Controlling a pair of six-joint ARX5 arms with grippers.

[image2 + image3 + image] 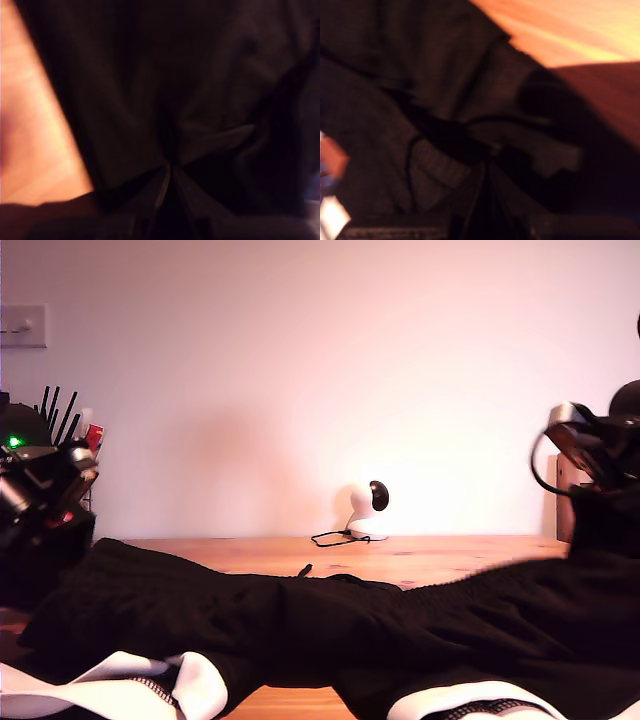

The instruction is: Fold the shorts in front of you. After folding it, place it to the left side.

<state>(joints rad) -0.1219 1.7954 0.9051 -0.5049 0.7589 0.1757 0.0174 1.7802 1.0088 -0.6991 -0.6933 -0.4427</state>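
Two pincers press close on the black shorts (300, 625), pinching bunched cloth together. They sprawl across the worktop (430, 555); a small white camera (365, 508) sits behind, at 12 o'clock.

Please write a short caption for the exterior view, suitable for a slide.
Black shorts with white bands spread across a wooden table, an arm at each side of the view, a small white camera behind.

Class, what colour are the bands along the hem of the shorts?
White, on black shorts; clearest in the exterior view.
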